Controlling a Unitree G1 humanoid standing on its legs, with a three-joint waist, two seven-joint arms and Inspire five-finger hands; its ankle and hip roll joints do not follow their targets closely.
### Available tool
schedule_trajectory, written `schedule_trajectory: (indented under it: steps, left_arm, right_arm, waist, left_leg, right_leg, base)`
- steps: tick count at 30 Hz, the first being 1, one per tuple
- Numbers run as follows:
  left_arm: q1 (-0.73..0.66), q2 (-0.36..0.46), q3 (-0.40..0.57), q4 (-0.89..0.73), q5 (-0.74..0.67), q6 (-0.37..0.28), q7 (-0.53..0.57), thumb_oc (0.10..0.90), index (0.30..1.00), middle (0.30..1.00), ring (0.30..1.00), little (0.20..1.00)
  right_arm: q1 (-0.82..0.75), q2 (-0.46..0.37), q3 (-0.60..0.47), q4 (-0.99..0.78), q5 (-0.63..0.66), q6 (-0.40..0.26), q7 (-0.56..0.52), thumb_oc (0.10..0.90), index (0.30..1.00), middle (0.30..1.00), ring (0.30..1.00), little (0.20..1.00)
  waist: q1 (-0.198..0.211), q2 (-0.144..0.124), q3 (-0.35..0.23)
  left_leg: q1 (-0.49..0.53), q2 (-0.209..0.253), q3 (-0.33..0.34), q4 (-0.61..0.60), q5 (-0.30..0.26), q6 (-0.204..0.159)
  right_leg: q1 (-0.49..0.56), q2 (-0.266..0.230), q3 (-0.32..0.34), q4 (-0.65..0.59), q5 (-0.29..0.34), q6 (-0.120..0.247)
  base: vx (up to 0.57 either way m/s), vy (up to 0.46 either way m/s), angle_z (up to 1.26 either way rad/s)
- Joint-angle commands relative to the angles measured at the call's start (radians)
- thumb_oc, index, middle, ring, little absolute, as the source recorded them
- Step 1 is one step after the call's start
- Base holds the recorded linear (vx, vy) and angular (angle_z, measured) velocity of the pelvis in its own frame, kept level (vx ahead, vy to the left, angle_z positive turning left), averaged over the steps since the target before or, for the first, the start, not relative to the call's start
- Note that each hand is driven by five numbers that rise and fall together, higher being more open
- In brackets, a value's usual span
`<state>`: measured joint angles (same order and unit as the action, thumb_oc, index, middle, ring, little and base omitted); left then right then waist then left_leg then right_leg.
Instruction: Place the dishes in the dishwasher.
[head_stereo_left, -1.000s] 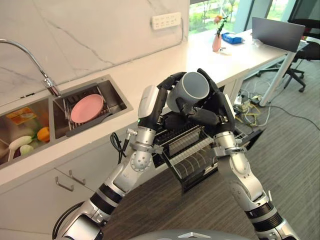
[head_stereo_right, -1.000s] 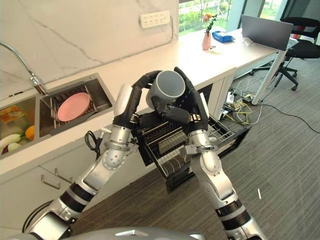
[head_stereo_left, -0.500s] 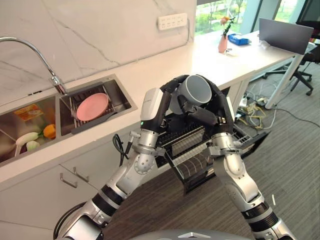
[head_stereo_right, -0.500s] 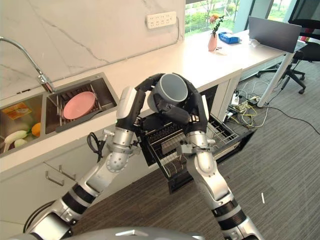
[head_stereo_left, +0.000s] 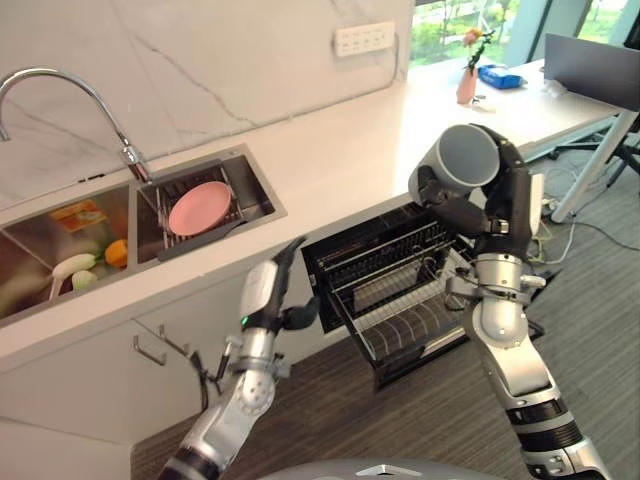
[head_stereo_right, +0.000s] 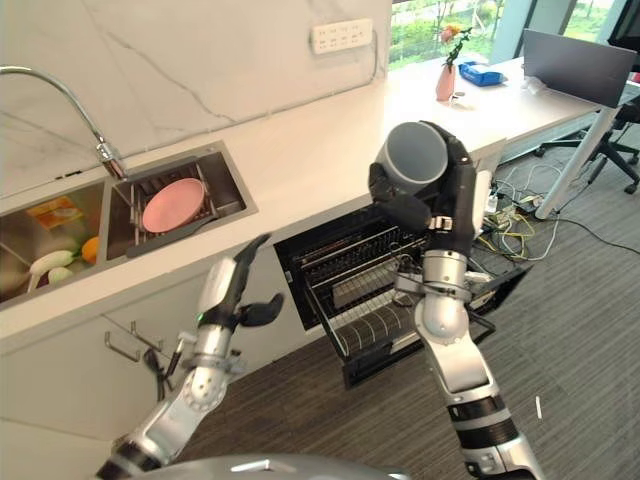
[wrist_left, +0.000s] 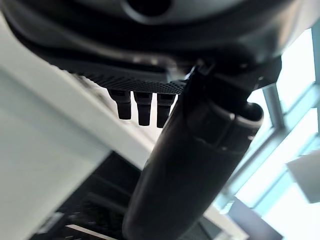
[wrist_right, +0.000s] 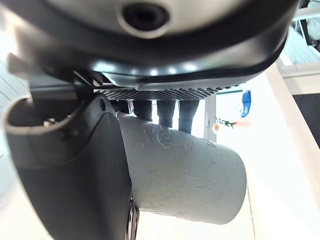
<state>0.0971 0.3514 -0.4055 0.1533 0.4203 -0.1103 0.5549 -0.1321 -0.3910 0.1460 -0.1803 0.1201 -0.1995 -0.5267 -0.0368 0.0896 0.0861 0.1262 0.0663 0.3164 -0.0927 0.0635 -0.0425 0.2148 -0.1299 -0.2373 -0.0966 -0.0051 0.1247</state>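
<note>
A white bench (head_stereo_left: 330, 150) runs along a marble wall, with a steel sink (head_stereo_left: 215, 225) set into it and, below its front edge, a dishwasher (head_stereo_left: 400, 290) standing open with its wire rack (head_stereo_left: 420, 320) pulled out over the grey carpet. The right robot hand (head_stereo_left: 480, 215) is raised above the dishwasher, forearm nearly upright, fingers and thumb curled round a grey mug (head_stereo_left: 462, 158) that lies on its side with its mouth turned up toward the head camera; the right wrist view shows the mug's textured wall (wrist_right: 185, 175) pressed against the palm with the thumb alongside. The left robot hand (head_stereo_left: 272, 290) hangs low, to the sink side of the dishwasher and in front of the cabinet doors, fingers straight and pointing up, thumb sticking out toward the rack, holding nothing. A pink plate (head_stereo_left: 200, 207) leans in a drainer in the sink beside the faucet (head_stereo_left: 60, 90). Farther along the bench from the dishwasher stands a pink vase (head_stereo_left: 467, 82).
</note>
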Motion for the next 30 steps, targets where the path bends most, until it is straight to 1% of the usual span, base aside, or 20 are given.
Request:
schedule_trajectory:
  steps: [1,2,4,5,6,7,8,9,11,17,19,20,22,23,24,26,27,28,29,30]
  left_arm:
    - [-0.12,0.072,0.064,-0.054,-0.004,-0.05,0.054,0.8,0.9,0.9,0.9,0.9]
    - [-0.12,0.072,0.064,-0.054,-0.004,-0.05,0.054,0.8,0.9,0.9,0.9,0.9]
    - [-0.085,0.074,0.075,-0.008,-0.011,-0.05,0.029,0.8,0.9,0.9,0.9,0.9]
    - [-0.068,0.079,0.08,0.022,-0.019,-0.058,0.005,0.8,0.9,0.9,0.9,0.9]
    - [-0.07,0.078,0.079,0.025,-0.019,-0.06,0.006,0.8,0.9,0.9,0.9,0.9]
    - [-0.066,0.09,0.06,0.059,-0.012,-0.07,-0.014,0.8,0.9,0.9,0.9,0.9]
    - [-0.067,0.09,0.06,0.06,-0.012,-0.071,-0.014,0.8,0.9,0.9,0.9,0.9]
    - [-0.056,0.097,0.04,0.097,-0.003,-0.072,-0.035,0.8,0.9,0.9,0.9,0.9]
    - [-0.058,0.1,0.01,0.148,0.002,-0.076,-0.057,0.8,0.9,0.9,0.9,0.9]
    - [-0.061,0.102,-0.038,0.222,-0.019,-0.084,-0.107,0.8,0.9,0.9,0.9,0.9]
    - [-0.064,0.109,-0.049,0.221,-0.024,-0.087,-0.116,0.8,0.9,0.9,0.9,0.9]
    - [-0.064,0.109,-0.049,0.221,-0.024,-0.087,-0.116,0.8,0.9,0.9,0.9,0.9]
    - [-0.062,0.104,-0.051,0.237,-0.036,-0.084,-0.113,0.8,0.9,0.9,0.9,0.9]
    - [-0.063,0.103,-0.05,0.237,-0.036,-0.084,-0.112,0.8,0.9,0.9,0.9,0.9]
    - [-0.061,0.095,-0.049,0.249,-0.048,-0.08,-0.112,0.8,0.9,0.9,0.9,0.9]
    - [-0.061,0.089,-0.045,0.256,-0.058,-0.076,-0.112,0.8,0.9,0.9,0.9,0.9]
    - [-0.06,0.087,-0.047,0.259,-0.062,-0.075,-0.114,0.8,0.9,0.9,0.9,0.9]
    - [-0.057,0.083,-0.047,0.268,-0.064,-0.074,-0.116,0.8,0.9,0.9,0.9,0.9]
    - [-0.057,0.083,-0.047,0.268,-0.064,-0.074,-0.116,0.8,0.9,0.9,0.9,0.9]
    - [-0.051,0.079,-0.049,0.282,-0.07,-0.072,-0.119,0.8,0.9,0.9,0.9,0.9]
  right_arm:
    - [-0.154,-0.021,0.015,-0.009,-0.047,-0.069,0.081,0.4,0.3,0.3,0.3,0.3]
    - [-0.154,-0.021,0.015,-0.009,-0.047,-0.069,0.081,0.4,0.3,0.3,0.3,0.3]
    - [-0.158,-0.054,0.031,0.06,-0.04,-0.042,0.122,0.4,0.3,0.3,0.3,0.3]
    - [-0.167,-0.098,0.028,0.104,-0.094,-0.021,0.136,0.4,0.3,0.3,0.3,0.3]
    - [-0.168,-0.098,0.028,0.106,-0.096,-0.022,0.135,0.4,0.3,0.3,0.3,0.3]
    - [-0.18,-0.125,0.026,0.177,-0.16,-0.004,0.124,0.4,0.3,0.3,0.3,0.3]
    - [-0.182,-0.125,0.026,0.18,-0.162,-0.006,0.123,0.4,0.3,0.3,0.3,0.3]
    - [-0.178,-0.124,0.027,0.262,-0.179,0.009,0.117,0.4,0.3,0.3,0.3,0.3]
    - [-0.198,-0.124,0.033,0.362,-0.186,0.023,0.113,0.4,0.3,0.3,0.3,0.3]
    - [-0.299,-0.146,0.075,0.613,-0.208,0.079,0.117,0.4,0.3,0.3,0.3,0.3]
    - [-0.347,-0.141,0.089,0.729,-0.202,0.093,0.106,0.4,0.3,0.3,0.3,0.3]
    - [-0.347,-0.141,0.089,0.729,-0.202,0.093,0.106,0.4,0.3,0.3,0.3,0.3]
    - [-0.409,-0.126,0.1,0.839,-0.175,0.104,0.091,0.4,0.3,0.3,0.3,0.3]
    - [-0.413,-0.125,0.101,0.844,-0.174,0.102,0.091,0.4,0.3,0.3,0.3,0.3]
    - [-0.441,-0.109,0.102,0.916,-0.147,0.105,0.089,0.4,0.3,0.3,0.3,0.3]
    - [-0.468,-0.099,0.108,0.966,-0.115,0.104,0.1,0.4,0.3,0.3,0.3,0.3]
    - [-0.481,-0.093,0.112,1.002,-0.098,0.103,0.103,0.444,0.366,0.366,0.366,0.366]
    - [-0.492,-0.089,0.118,1.022,-0.089,0.102,0.111,0.676,0.714,0.714,0.714,0.714]
    - [-0.492,-0.089,0.118,1.022,-0.089,0.102,0.111,0.676,0.714,0.714,0.714,0.714]
    - [-0.519,-0.091,0.133,1.058,-0.093,0.107,0.115,0.8,0.9,0.9,0.9,0.9]
  waist:
    - [0.047,-0.07,0.011]
    - [0.047,-0.07,0.011]
    - [0.065,-0.074,0.024]
    - [0.074,-0.076,0.039]
    - [0.073,-0.075,0.039]
    - [0.092,-0.075,0.061]
    - [0.091,-0.075,0.06]
    - [0.108,-0.074,0.083]
    - [0.123,-0.074,0.106]
    - [0.165,-0.062,0.159]
    - [0.178,-0.055,0.17]
    - [0.178,-0.055,0.17]
    - [0.19,-0.046,0.181]
    - [0.189,-0.045,0.182]
    - [0.198,-0.041,0.18]
    - [0.201,-0.04,0.174]
    - [0.204,-0.039,0.17]
    - [0.205,-0.04,0.165]
    - [0.205,-0.04,0.165]
    - [0.207,-0.041,0.157]
  left_leg:
    - [0.043,0.02,-0.035,0.013,-0.029,-0.069]
    - [0.043,0.02,-0.035,0.013,-0.029,-0.069]
    - [0.029,0.02,-0.045,0.014,-0.024,-0.071]
    - [0.012,0.021,-0.057,0.017,-0.019,-0.073]
    - [0.01,0.021,-0.058,0.018,-0.018,-0.073]
    - [-0.012,0.023,-0.071,0.021,-0.013,-0.075]
    - [-0.014,0.023,-0.073,0.022,-0.012,-0.075]
    - [-0.036,0.027,-0.085,0.028,-0.005,-0.078]
    - [-0.068,0.03,-0.106,0.037,0.001,-0.082]
    - [-0.136,0.038,-0.151,0.051,0.022,-0.096]
    - [-0.156,0.041,-0.166,0.053,0.029,-0.101]
    - [-0.156,0.041,-0.166,0.053,0.029,-0.101]
    - [-0.17,0.043,-0.174,0.052,0.037,-0.106]
    - [-0.171,0.044,-0.174,0.051,0.037,-0.106]
    - [-0.176,0.044,-0.179,0.05,0.041,-0.109]
    - [-0.175,0.044,-0.181,0.047,0.042,-0.11]
    - [-0.172,0.044,-0.183,0.045,0.042,-0.111]
    - [-0.169,0.043,-0.183,0.042,0.042,-0.112]
    - [-0.169,0.043,-0.183,0.042,0.042,-0.112]
    - [-0.163,0.044,-0.182,0.039,0.042,-0.112]
  right_leg:
    - [-0.08,0.005,-0.034,0.046,0.003,0.019]
    - [-0.08,0.005,-0.034,0.046,0.003,0.019]
    - [-0.085,0.002,-0.05,0.049,0.002,0.018]
    - [-0.092,0.001,-0.065,0.054,0.001,0.017]
    - [-0.094,0.0,-0.066,0.055,0.0,0.017]
    - [-0.109,-0.004,-0.084,0.064,0.001,0.016]
    - [-0.111,-0.004,-0.085,0.065,0.0,0.016]
    - [-0.121,-0.007,-0.104,0.07,-0.002,0.014]
    - [-0.135,-0.012,-0.127,0.075,-0.002,0.013]
    - [-0.167,-0.015,-0.175,0.075,0.001,0.009]
    - [-0.18,-0.017,-0.185,0.075,0.003,0.007]
    - [-0.18,-0.017,-0.185,0.075,0.003,0.007]
    - [-0.191,-0.015,-0.19,0.074,0.003,0.004]
    - [-0.191,-0.015,-0.19,0.074,0.003,0.004]
    - [-0.191,-0.014,-0.194,0.071,0.002,0.002]
    - [-0.188,-0.012,-0.197,0.064,0.001,0.001]
    - [-0.185,-0.011,-0.198,0.06,0.0,0.0]
    - [-0.182,-0.01,-0.197,0.057,-0.001,0.0]
    - [-0.182,-0.01,-0.197,0.057,-0.001,0.0]
    - [-0.174,-0.01,-0.199,0.051,-0.001,0.0]
  base:
    - [-0.03,-0.014,0.16]
    - [-0.02,-0.016,0.22]
    - [-0.02,-0.03,0.29]
    - [-0.02,-0.031,0.38]
    - [-0.08,-0.04,0.39]
    - [-0.05,-0.019,0.49]
    - [-0.09,-0.047,0.43]
    - [-0.05,-0.046,0.46]
    - [-0.08,-0.048,0.42]
    - [-0.06,-0.037,0.33]
    - [-0.05,-0.024,0.26]
    - [-0.04,-0.02,0.24]
    - [-0.02,-0.011,0.22]
    - [0.0,-0.004,0.14]
    - [0.01,-0.008,0.07]
    - [0.02,-0.001,0.02]
    - [0.04,-0.002,0.06]
    - [0.03,0.002,0.06]
    - [0.04,0.004,0.08]
    - [0.02,0.004,0.05]
